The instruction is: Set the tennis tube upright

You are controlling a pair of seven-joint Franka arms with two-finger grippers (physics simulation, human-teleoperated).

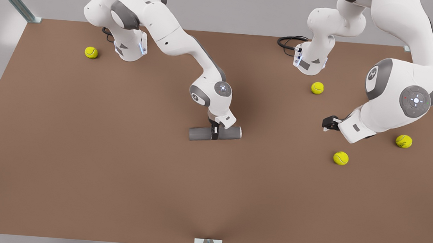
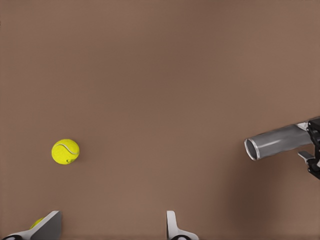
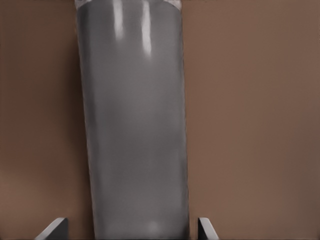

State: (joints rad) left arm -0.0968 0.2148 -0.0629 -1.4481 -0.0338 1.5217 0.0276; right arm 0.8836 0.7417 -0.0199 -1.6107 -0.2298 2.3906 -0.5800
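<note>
Brown table (image 1: 80, 156), grey walls behind, metal frame struts at the corners. Four yellow tennis balls (image 1: 340, 158) lie scattered, all well apart from my target.

The tennis tube (image 1: 215, 133) lies flat on its side near the table's middle, long axis running across the front view, silvery rim toward the front view's right. Not upright yet.

My right gripper (image 1: 214, 134) is down over the tube, about mid-length. In its wrist view the tube (image 3: 134, 125) runs between the two fingertips (image 3: 52, 231), and I see brown table in a gap on either side. So the fingers stand apart, straddling the tube, not yet pinching it, though the contact points sit at the very edge of that view, so I hold this loosely.

My left gripper (image 1: 325, 125) waits above the table at the front view's right, near three of the balls. Its wrist camera shows its fingers (image 2: 172, 227) spread wide with nothing between them, and the tube's open end (image 2: 277, 142) farther off.

Step in hand, as I judge it: settling the grasp. Next I would close on the tube, lift it clear, turn the wrist until it is vertical, then set it down on one end. A mid-length hold should keep it balanced; the smooth round wall could slip during the turn.
</note>
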